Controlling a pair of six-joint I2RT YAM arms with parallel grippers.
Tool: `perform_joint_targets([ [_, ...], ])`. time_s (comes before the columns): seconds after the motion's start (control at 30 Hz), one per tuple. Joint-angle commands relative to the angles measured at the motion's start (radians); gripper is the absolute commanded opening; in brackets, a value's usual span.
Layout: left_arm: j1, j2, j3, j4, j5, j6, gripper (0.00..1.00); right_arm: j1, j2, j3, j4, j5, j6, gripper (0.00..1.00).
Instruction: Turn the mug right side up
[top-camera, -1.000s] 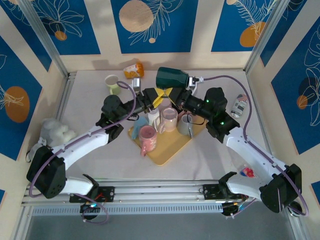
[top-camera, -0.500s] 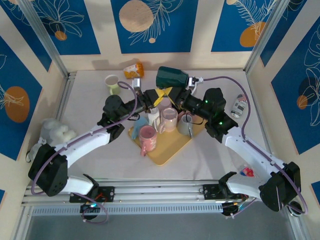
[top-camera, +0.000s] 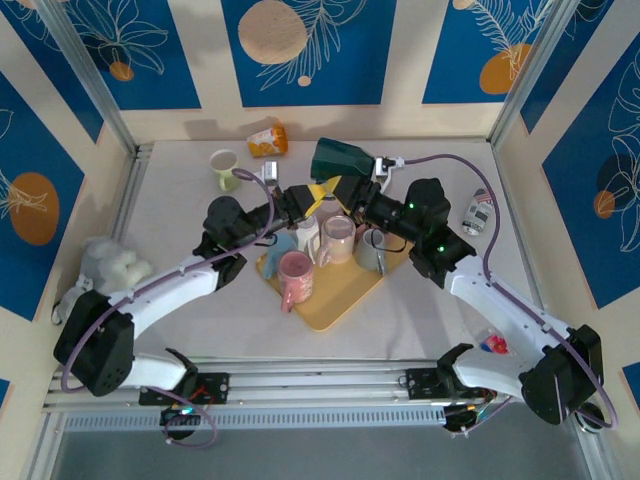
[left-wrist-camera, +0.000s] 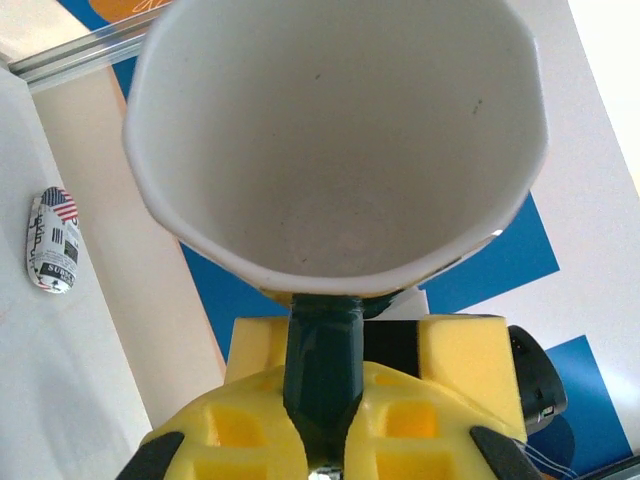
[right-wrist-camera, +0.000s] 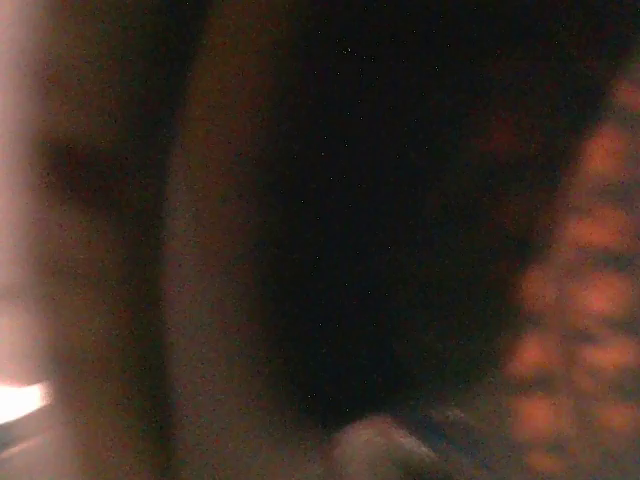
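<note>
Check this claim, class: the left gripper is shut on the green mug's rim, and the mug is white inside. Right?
No. The left gripper is shut on the handle of the green mug, not its rim: the left wrist view shows it pinched between the fingers. The mug is white inside.

"Both are built alike: the left arm (top-camera: 170, 285) and the right arm (top-camera: 500, 305) have white shells and bulky black joints."

"A thin purple cable (top-camera: 452, 153) loops along each. And there are small green lights (top-camera: 411, 208) on the right one."

"The left gripper (left-wrist-camera: 322, 420) has yellow pads (left-wrist-camera: 250, 440) with square hollows moulded in."
</note>
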Motion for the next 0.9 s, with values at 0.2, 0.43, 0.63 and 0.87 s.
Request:
perform_joint_targets([
  [0.2,0.092,-0.117,0.092,-0.08,0.08,0.2,0.0,-0.019,-0.098,-0.009,-0.068,0.024,-0.071,0.57],
  [0.43,0.197,-0.223,0.221,-0.516,0.114,0.439,0.0,-0.019,-0.185,0.079,-0.407,0.082,-0.304,0.58],
  [0.63,0.231,-0.242,0.418,-0.937,0.098,0.744,0.0,0.001,-0.226,0.161,-0.726,0.204,-0.528,0.56],
  [0.87,0.246,-0.201,0.6,-1.294,-0.008,1.04,0.0,0.083,-0.215,0.21,-0.899,0.406,-0.715,0.54],
])
